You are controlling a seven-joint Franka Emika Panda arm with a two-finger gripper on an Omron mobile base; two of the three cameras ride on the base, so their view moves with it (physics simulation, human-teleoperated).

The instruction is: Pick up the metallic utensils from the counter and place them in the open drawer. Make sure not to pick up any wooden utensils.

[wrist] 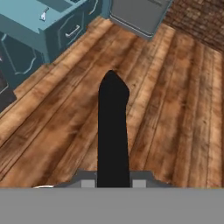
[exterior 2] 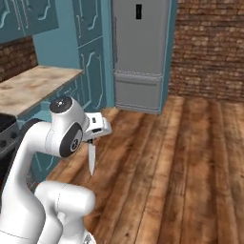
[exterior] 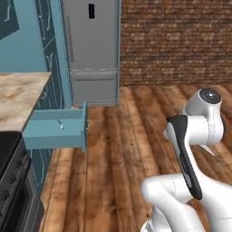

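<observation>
My gripper (exterior 2: 94,131) is shut on the knife's black handle (wrist: 113,131), held above the wooden floor. The silver blade (exterior 2: 91,161) hangs straight down below the hand. The open drawer (exterior: 54,129) juts from the teal cabinets under the end of the counter (exterior: 20,95), ahead and to the left of the hand. In the hand view the open drawer (wrist: 26,19) sits at the top left, apart from the knife. A small silver utensil (exterior: 60,125) lies inside it, also seen as a pale sliver (wrist: 43,15). The wooden utensils are out of view.
A steel fridge (exterior: 93,50) stands behind the drawer, against a brick wall (exterior: 176,41). A black stove (exterior: 9,154) adjoins the counter at the near left. Open wooden floor (exterior 2: 181,157) stretches to the right of the arm.
</observation>
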